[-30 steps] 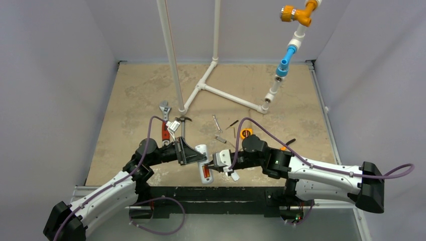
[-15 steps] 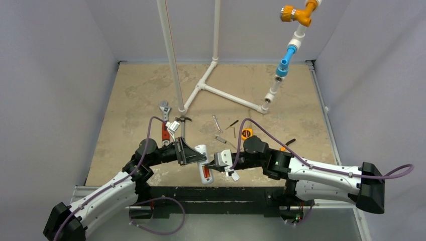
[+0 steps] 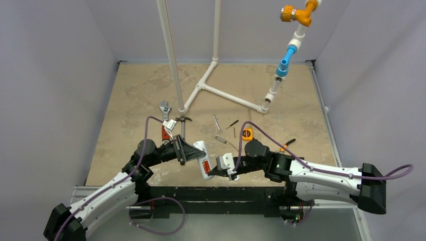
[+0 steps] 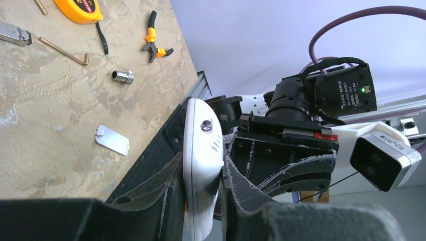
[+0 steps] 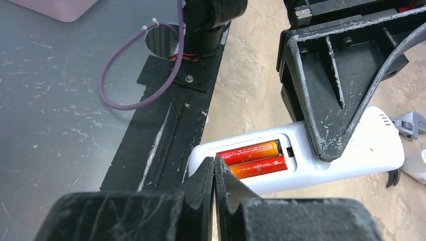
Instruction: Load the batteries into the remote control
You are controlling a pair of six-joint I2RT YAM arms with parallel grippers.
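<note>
Right wrist view: nearest, the right end effector has its fingers pressed together on nothing, the tip just short of the remote control. It looks poised to press something home. At its one o'clock the remote's open back recess holds both batteries, side by side. Beyond, the left end effector pinches the remote by its front and back faces above the table, recess turned toward the right arm. A small white plate, possibly the battery cover, lies on the table.

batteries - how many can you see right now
2. One battery and a second battery lie side by side in the open recess of the remote control, which the left gripper holds. Others may be hidden behind the arms.
</note>
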